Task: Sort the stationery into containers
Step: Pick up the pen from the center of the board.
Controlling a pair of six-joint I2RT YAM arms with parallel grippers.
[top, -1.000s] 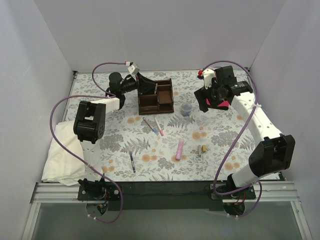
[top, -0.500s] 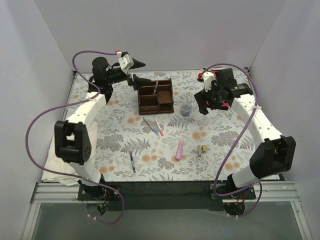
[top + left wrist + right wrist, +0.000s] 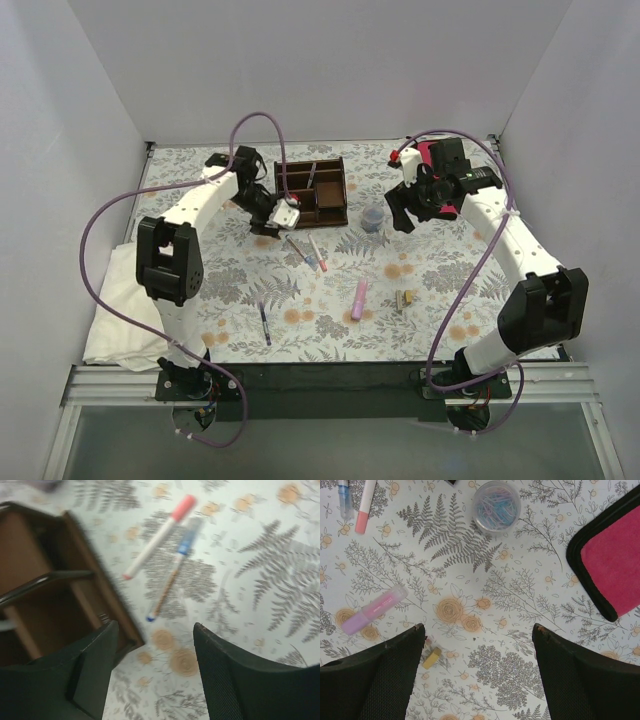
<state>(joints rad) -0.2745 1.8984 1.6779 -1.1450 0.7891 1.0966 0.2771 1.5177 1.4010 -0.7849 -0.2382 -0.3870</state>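
Note:
The dark brown wooden organiser (image 3: pixel 313 192) stands at the back middle, with one pen upright in it. My left gripper (image 3: pixel 272 225) is open and empty, low at the organiser's front left corner (image 3: pixel 45 595). A pink-capped pen (image 3: pixel 157 537) and a blue pen (image 3: pixel 175 565) lie just ahead of it (image 3: pixel 155 680). My right gripper (image 3: pixel 401 214) is open and empty, high above the table beside the bluish-grey cup (image 3: pixel 373 218). Its view (image 3: pixel 477 675) shows the cup (image 3: pixel 496 506), the fat pink marker (image 3: pixel 374 610) and the yellowish block (image 3: pixel 432 658). A black pen (image 3: pixel 265 324) lies near front left.
A red cloth with a black border (image 3: pixel 615 555) lies at the back right under my right arm. A white cloth (image 3: pixel 125 305) hangs over the table's left edge. White walls close in the back and sides.
My left arm has swung from above the organiser's back left part, up and round, down to its front left corner. My right gripper has barely moved.

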